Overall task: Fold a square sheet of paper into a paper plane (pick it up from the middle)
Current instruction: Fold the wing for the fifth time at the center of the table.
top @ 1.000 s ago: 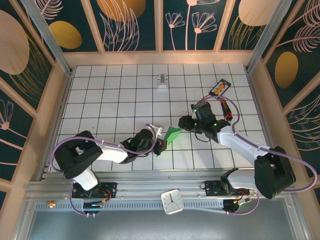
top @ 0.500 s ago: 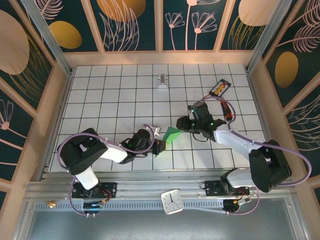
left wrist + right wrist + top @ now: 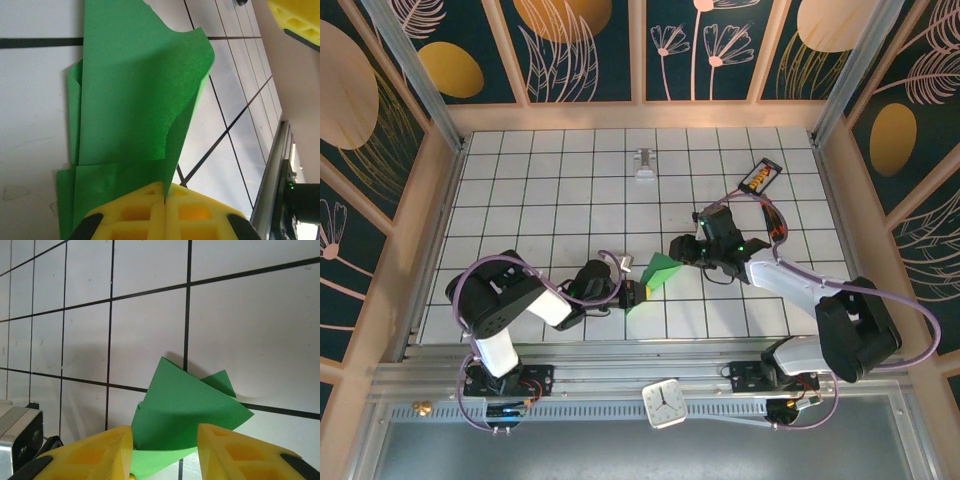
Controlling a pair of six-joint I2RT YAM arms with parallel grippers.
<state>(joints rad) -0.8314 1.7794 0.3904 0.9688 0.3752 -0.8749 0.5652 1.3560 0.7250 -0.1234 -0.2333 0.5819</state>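
Left wrist view: the left gripper (image 3: pixel 164 199) is clamped on the near edge of the green paper (image 3: pixel 135 100). The sheet is creased and layered, with one flap standing up off the white grid table (image 3: pixel 30 125). The right gripper (image 3: pixel 165 434) has its fingers apart, and the paper's folded peak sits between and beyond them. From above, the paper sits near the table's front middle, with open tiles behind it.

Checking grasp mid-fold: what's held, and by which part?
Left gripper is shut on the green paper, pinching the edge of its raised flap. Right gripper is open, holding nothing.
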